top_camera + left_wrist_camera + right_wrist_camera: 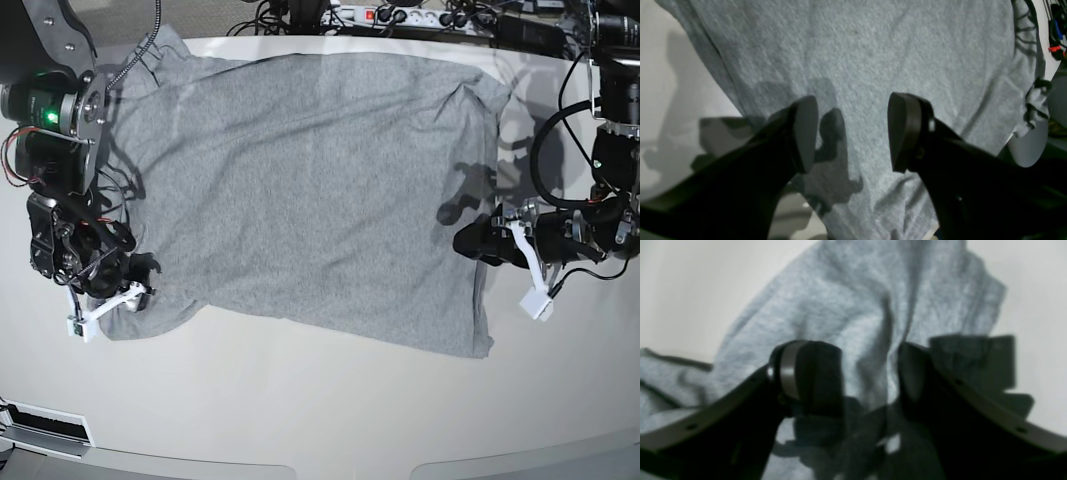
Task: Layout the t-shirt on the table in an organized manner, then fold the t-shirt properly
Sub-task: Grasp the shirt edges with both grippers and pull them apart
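The heather-grey t-shirt (310, 190) is lying spread, softly wrinkled, across the upper middle of the glossy white table (320, 410), its top edge nearing the far rim while bare tabletop is running wide along the bottom. At right, the left gripper (851, 133) is hovering with jaws spread over flat knit. At lower left, the right gripper (870, 380) is straddling a rumpled sleeve fold, jaws apart; blur is hiding any contact.

A robotics lab: power strip (400, 17) and tangled cables (270, 12) behind table (320, 410).
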Controlling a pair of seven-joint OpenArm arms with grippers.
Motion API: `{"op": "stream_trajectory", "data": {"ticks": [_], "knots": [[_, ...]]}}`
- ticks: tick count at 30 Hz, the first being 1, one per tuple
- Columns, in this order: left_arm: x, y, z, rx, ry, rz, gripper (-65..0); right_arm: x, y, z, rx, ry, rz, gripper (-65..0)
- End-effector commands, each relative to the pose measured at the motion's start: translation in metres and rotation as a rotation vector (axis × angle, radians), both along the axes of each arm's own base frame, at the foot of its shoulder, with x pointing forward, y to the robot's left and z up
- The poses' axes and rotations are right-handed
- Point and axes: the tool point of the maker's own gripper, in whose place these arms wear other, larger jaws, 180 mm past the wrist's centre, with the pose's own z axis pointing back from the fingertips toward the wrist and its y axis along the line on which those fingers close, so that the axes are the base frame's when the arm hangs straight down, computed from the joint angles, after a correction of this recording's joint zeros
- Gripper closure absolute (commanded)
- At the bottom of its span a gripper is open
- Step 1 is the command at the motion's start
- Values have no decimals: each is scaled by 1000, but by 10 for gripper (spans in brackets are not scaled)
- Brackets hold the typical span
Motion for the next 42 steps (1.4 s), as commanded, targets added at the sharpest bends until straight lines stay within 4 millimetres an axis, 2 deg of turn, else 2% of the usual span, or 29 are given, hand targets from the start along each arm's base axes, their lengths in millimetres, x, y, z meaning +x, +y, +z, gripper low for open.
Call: {"op": "stream_trajectory", "data": {"ticks": [1,4,6,9,12,16,19,21,23,24,27,28,29,30,32,34,35,36,38,42], "knots": [[12,3,17,-10,-54,3,-344,18,-11,23,-12,-74,-11,-274],[13,3,17,-11,-56,4,-344,22,-1,28,16,-100,39,0],[13,3,18,-11,-57,5,-344,29,3,40,38,-142,78,0],[12,6,14,17,-51,2,-344,40,4,71,50,-220,149,0],[12,8,12,32,-52,2,-344,46,-8,103,15,-244,170,0],[14,7,14,23,-64,8,-344,40,-23,138,-58,-293,196,0],[18,7,17,12,-85,19,-344,27,-41,138,-116,-247,121,0],[19,7,19,7,-93,23,-344,15,-52,125,-142,-173,64,0],[19,7,18,7,-92,23,-344,4,-55,109,-172,-111,63,0],[19,7,18,7,-91,23,-344,0,-55,103,-179,-95,69,-51],[19,7,19,6,-94,24,-344,-5,-50,98,-160,-88,102,-350],[20,7,19,6,-96,24,-344,-6,-48,99,-139,-82,115,-409],[20,7,20,6,-96,23,-342,-8,-45,102,-115,-72,129,-420],[21,7,20,5,-99,24,-322,-9,-44,106,-99,-66,143,-413],[21,7,20,4,-102,26,-201,-12,-38,117,-77,-57,201,-324],[21,7,20,5,-103,22,-23,-17,-19,131,-43,-64,335,-150],[20,6,21,4,-106,16,0,-21,-8,137,-21,-65,408,-53],[20,5,21,4,-111,6,0,-25,2,145,-1,-70,472,0],[20,5,21,3,-114,1,0,-35,21,160,41,-85,590,0],[18,6,20,10,-106,-6,0,-59,52,174,138,-53,755,0]]}}
